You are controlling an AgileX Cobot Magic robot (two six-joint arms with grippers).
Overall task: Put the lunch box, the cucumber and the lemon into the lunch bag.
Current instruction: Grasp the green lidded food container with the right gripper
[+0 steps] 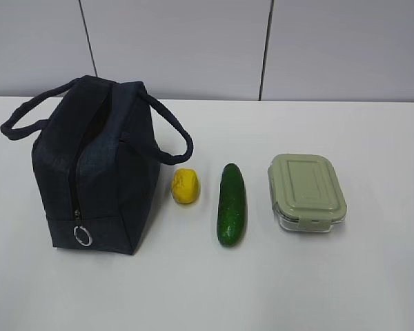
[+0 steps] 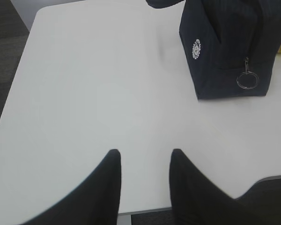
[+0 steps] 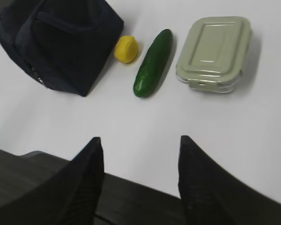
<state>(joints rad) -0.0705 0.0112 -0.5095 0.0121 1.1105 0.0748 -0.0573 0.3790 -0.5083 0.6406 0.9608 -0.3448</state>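
a white table [image 1: 372,276] runs up to a pale panelled wall, and on it sit four things in a row: one lunch bag [image 1: 93,172] at the left of the frame, then one lemon [image 1: 185,186], one cucumber [image 1: 232,204] and one lunch box [image 1: 306,192] with its lid on toward the right. the bag stands upright with its two handles up and a ring pull [image 1: 83,236] low on its near side, the lemon just beside it. the left gripper [image 2: 143,161] and right gripper [image 3: 140,147] both hang released over bare table at the near edge, holding nothing, with nothing between them and the things.

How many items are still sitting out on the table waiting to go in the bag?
3. The lemon sits just right of the bag, the cucumber lies right of the lemon, and the lunch box is farthest right. The bag's inside isn't visible.
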